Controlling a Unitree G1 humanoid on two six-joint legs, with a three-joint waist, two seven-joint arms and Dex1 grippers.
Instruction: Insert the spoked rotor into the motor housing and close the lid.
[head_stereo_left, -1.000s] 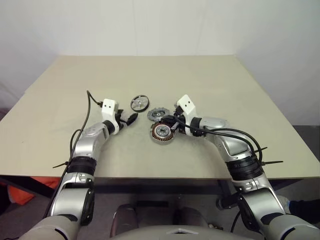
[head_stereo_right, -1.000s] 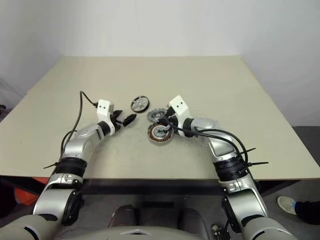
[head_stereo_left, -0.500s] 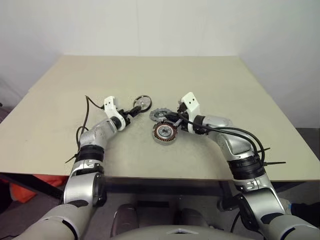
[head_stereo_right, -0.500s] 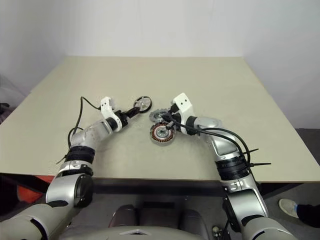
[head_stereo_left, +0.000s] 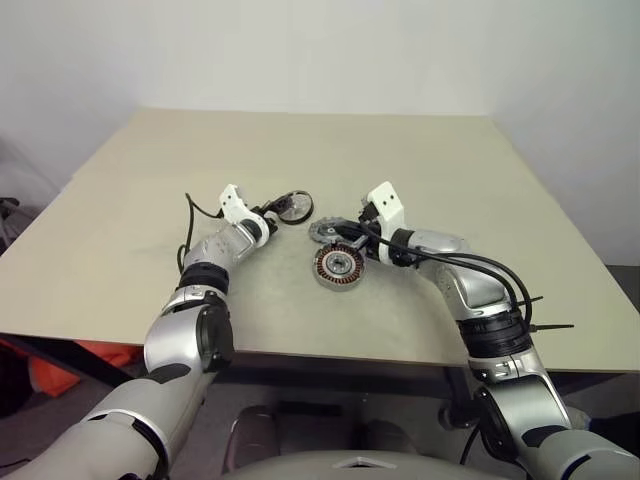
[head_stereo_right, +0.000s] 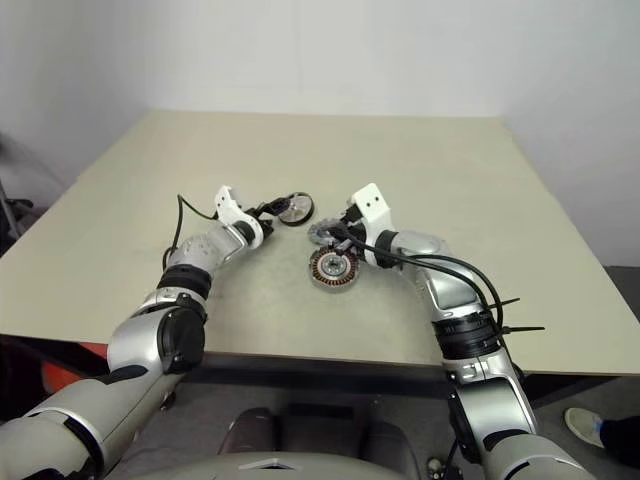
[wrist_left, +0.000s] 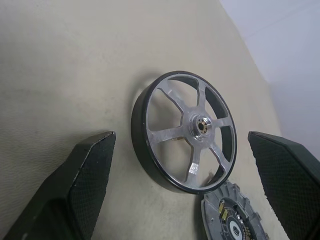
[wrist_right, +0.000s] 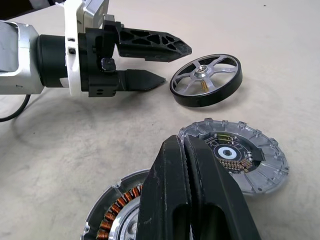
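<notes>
Spoked rotor (wrist_left: 182, 131): lies flat on the surface (head_stereo_left: 120, 210), silver spokes up, dark rim all round, at the far left of the three round parts.

Left hand (head_stereo_left: 271, 214): mine, fingers spread as wide as they go and holding nothing; it points toward the far right, straight at the rotor.

Key relation: the rotor sits just past my left fingertips. In the left wrist view it lies between the two fingers (wrist_left: 75, 192), one to either side of the rim with bare surface between each finger and the rim, so no contact yet.

Axis: the wheel is round, so any line across the rim would serve; its axle stands upright.

Nearer hand: the left, clearly; the right is farther from the rotor, down by the housing.

Right hand (wrist_right: 186, 165): fingers pressed together, empty, poised above the lid, by the far edge of the motor housing (head_stereo_left: 339, 265); whether it touches the copper windings I cannot quite tell.

Lid (wrist_right: 234, 156): flat on the surface, just beyond the housing and right of the rotor, near it but apart.

Next move, as I judge it: push the left hand forward until the rim is well inside, then close.
</notes>
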